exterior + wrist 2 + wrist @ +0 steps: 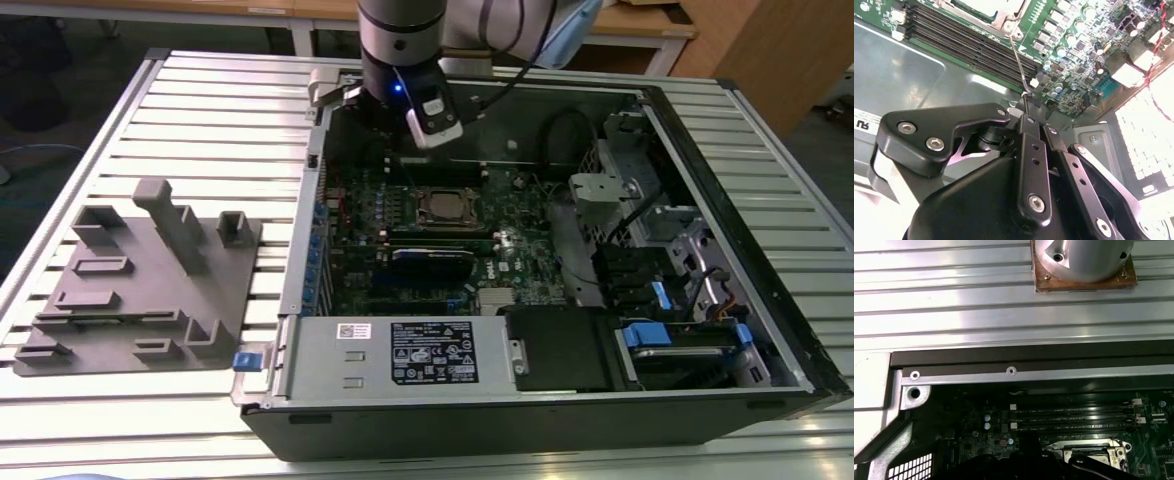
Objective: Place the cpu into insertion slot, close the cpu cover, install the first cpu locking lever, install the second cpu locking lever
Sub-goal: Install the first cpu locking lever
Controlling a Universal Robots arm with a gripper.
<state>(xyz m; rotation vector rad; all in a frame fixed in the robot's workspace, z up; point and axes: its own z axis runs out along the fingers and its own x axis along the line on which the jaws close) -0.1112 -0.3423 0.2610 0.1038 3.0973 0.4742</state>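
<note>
The tan-topped cpu [447,207] lies flat in the insertion slot [418,209] on the green board. The silver cpu cover [1004,21] is folded down, framing it. One thin wire locking lever [1019,62] stands raised, slanting up from the socket's corner.

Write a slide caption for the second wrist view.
Gripper closed on the tip of a thin wire locking lever that rises from the CPU socket corner on the green motherboard.

Exterior view looks down; wrist views closely share motherboard [1074,45].
</note>
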